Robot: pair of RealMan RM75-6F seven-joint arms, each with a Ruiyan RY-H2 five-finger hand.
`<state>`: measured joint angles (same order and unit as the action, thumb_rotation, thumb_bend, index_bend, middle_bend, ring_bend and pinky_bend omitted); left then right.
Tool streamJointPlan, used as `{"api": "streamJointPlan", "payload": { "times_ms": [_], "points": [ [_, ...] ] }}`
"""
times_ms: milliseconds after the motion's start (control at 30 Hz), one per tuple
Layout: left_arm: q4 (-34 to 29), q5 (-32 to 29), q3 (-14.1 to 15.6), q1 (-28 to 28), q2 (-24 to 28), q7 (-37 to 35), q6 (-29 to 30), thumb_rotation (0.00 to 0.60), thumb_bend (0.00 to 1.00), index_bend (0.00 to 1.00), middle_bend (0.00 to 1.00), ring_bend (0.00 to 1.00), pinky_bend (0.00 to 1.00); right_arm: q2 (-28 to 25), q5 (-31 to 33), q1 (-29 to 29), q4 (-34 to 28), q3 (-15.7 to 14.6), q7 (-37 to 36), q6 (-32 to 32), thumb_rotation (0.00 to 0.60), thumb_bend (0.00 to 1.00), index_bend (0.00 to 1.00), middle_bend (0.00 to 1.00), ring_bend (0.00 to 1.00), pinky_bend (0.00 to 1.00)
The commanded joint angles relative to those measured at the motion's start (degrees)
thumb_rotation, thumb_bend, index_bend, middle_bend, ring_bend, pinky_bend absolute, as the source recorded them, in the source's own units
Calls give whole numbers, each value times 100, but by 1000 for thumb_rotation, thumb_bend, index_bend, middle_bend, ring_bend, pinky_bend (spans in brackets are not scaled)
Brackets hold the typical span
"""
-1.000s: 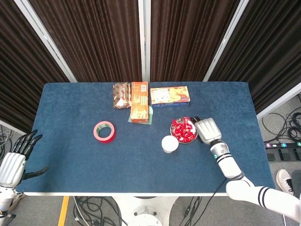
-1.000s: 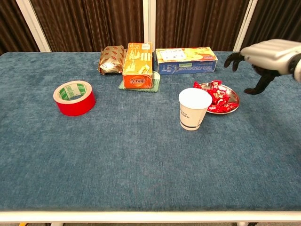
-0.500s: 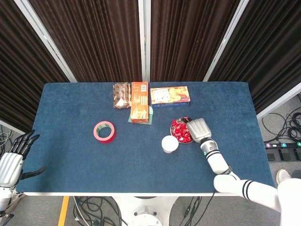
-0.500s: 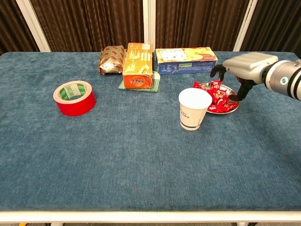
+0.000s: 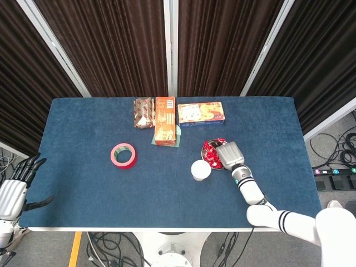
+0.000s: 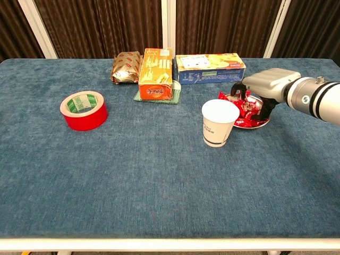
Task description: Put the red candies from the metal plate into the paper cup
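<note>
The metal plate [image 6: 261,123] of red candies [image 6: 246,110] sits right of centre on the blue table, with the white paper cup [image 6: 219,123] upright just in front and to its left. My right hand [image 6: 265,85] arches over the plate, its fingers [image 6: 237,91] spread and reaching down onto the candy pile. In the head view the right hand [image 5: 229,154] hides most of the plate, so only some candies [image 5: 210,152] show beside the cup [image 5: 201,169]. My left hand [image 5: 14,192] hangs off the table's left front corner, fingers spread, holding nothing.
A red tape roll [image 6: 83,110] lies at the left. Along the back stand a brown packet [image 6: 126,67], an orange box [image 6: 155,73] on a green cloth [image 6: 176,95], and a yellow-blue box [image 6: 210,68] just behind the plate.
My right hand has moved left from beside the plate and come down over the candies. The left hand has barely shifted.
</note>
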<state>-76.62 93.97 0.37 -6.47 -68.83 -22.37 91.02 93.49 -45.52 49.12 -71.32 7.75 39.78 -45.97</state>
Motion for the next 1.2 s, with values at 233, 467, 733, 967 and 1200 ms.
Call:
{"api": "streamJointPlan", "payload": {
  "times_ms": [233,467,733,967,1200],
  "points": [
    [81,-36,2,-4,-33,-113,-37,600,116,126,100,34,98,114,105,101,176,-84,24,70,600,297,251,281,778,863],
    [156,-72,-4,-11,-52,-210,-72,600,117,126,100,34,98,272,59,136,380,-142,13,4,600,298,322,333,778,866],
    [198,-90,-10,-21,-62,-272,-94,600,117,126,100,34,99,390,-86,111,566,-158,-27,-148,600,306,465,455,784,868],
    [206,-100,-4,-19,-66,-270,-108,600,118,126,100,34,99,425,-82,120,663,-176,31,-115,600,327,502,480,784,894],
    [202,-110,-9,-28,-62,-267,-127,600,117,127,100,34,98,470,-152,114,750,-133,-30,-141,600,345,555,510,785,909]
  ]
}}
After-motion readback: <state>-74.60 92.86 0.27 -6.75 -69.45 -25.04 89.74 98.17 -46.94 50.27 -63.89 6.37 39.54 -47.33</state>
